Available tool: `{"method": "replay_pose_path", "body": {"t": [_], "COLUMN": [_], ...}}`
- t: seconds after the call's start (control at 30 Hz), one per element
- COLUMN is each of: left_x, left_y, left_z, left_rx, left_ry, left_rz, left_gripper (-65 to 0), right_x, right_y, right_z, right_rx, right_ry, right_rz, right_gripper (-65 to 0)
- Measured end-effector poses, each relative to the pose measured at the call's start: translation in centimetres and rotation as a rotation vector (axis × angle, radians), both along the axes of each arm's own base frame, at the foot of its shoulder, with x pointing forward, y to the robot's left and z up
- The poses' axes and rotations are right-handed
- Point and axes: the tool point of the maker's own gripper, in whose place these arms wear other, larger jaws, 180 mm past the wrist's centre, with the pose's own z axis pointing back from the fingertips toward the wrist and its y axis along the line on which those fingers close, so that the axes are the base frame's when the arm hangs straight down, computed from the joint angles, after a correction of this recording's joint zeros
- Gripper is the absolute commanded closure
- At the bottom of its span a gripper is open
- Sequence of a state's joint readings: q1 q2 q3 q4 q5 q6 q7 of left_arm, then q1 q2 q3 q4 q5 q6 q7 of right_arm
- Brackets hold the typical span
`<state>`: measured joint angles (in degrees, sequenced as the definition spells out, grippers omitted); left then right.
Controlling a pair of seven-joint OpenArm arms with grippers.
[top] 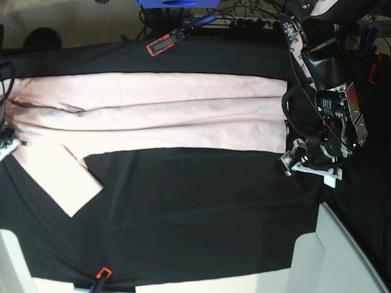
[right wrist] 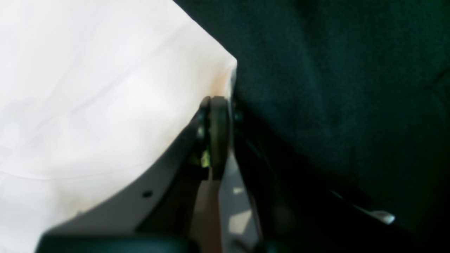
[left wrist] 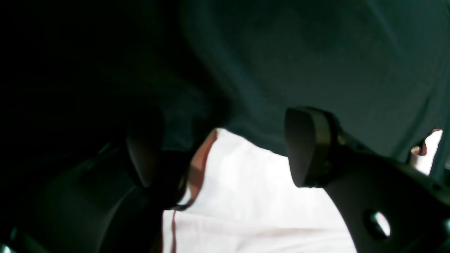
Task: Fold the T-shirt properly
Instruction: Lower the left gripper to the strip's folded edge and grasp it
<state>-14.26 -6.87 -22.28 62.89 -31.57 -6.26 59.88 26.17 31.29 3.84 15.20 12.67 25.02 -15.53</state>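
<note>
The left gripper [left wrist: 225, 147] has its dark fingers [left wrist: 309, 147] spread wide, holding nothing, poised over the edge of the large pale pink cotton T-shirt [top: 165, 110] where it meets the black cloth [top: 195, 207] covering the counter. The right gripper [right wrist: 216, 105] has its fingers pressed together at a corner of the shirt; whether fabric is pinched between them I cannot tell. Farther off, the shirt lies as a long folded band, one sleeve angled out.
</note>
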Motion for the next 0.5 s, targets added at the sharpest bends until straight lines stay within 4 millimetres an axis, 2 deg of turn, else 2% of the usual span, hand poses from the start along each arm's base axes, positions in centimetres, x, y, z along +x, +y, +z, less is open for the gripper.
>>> {"method": "replay_pose_path", "body": {"t": [0.17, 0.5], "left_x": [0.2, 1.0], "left_y": [-0.6, -2.1], "left_z": [-1.2, -1.3], "left_rx": [0.029, 0.043], "left_ry": [0.023, 0.016], "left_rz": [-0.048, -0.098], "left_gripper": [-52.1, -51.7], "right_x": [0.0, 0.0], "right_y": [0.0, 0.0], "right_z": [0.0, 0.0], "right_rx": [0.0, 0.0], "right_ry": [0.0, 0.0], "right_rz": [0.0, 0.0], "right_gripper": [0.0, 0.0]}}
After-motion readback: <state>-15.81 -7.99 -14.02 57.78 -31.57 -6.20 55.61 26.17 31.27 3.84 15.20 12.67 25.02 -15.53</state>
